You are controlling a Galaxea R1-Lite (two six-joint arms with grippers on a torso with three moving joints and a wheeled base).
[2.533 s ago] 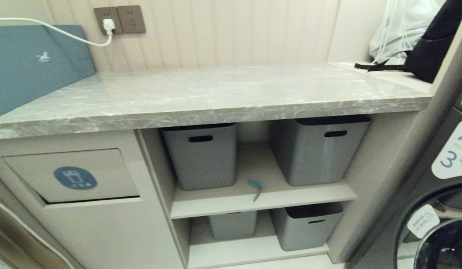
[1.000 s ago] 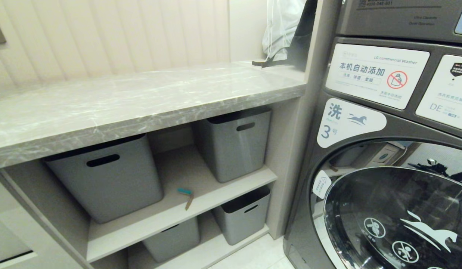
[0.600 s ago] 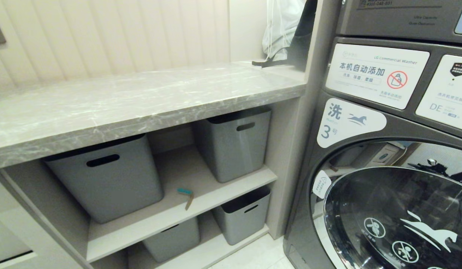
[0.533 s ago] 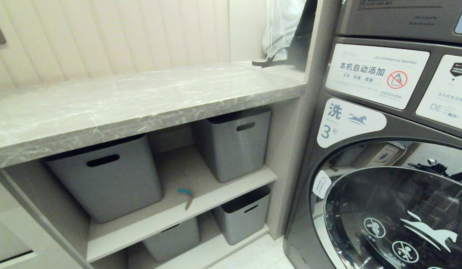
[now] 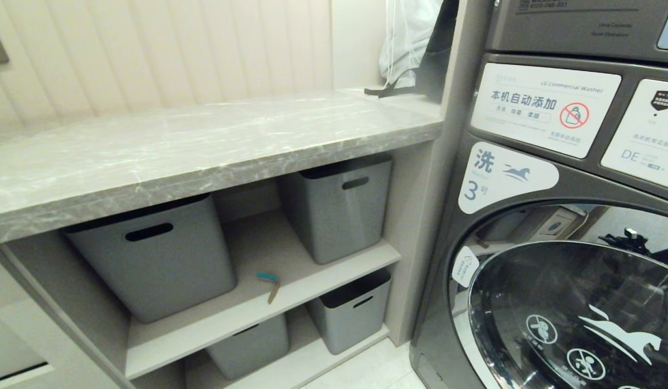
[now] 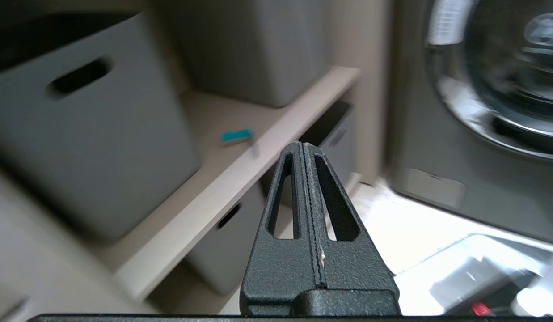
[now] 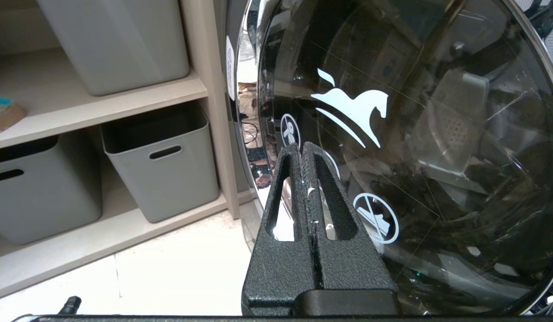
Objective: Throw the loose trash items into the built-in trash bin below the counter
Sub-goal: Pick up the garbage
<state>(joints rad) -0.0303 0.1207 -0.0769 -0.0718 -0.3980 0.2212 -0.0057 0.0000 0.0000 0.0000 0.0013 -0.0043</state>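
1. While its fingers are pressed flat together with nothing between them, the left tool [image 6: 303, 147] points toward the open shelving; it is out of the head view.
2. Ahead of and a little above its tip lies the teal-edged scrap [image 6: 236, 136], near the front lip of the upper shelf [image 6: 258, 134], between two grey tubs [image 6: 88, 120]. In the head view this scrap [image 5: 269, 283] shows a teal end and a thin brown strip.
3. Beyond the shelving, the marble bench [image 5: 204, 146] carries no trash in view.
4. The right tool [image 7: 303, 154] is likewise clenched and empty, parked facing the washer door [image 7: 415, 134].
5. Only a sliver of the beige bin cabinet front [image 5: 20, 346] shows at the head view's edge; only a corner of its flap is seen.
6. Judgement: the step in hand is the approach to the shelf scrap. Next, the left tool must spread its fingers, advance between the tubs and pinch the strip low against the shelf.
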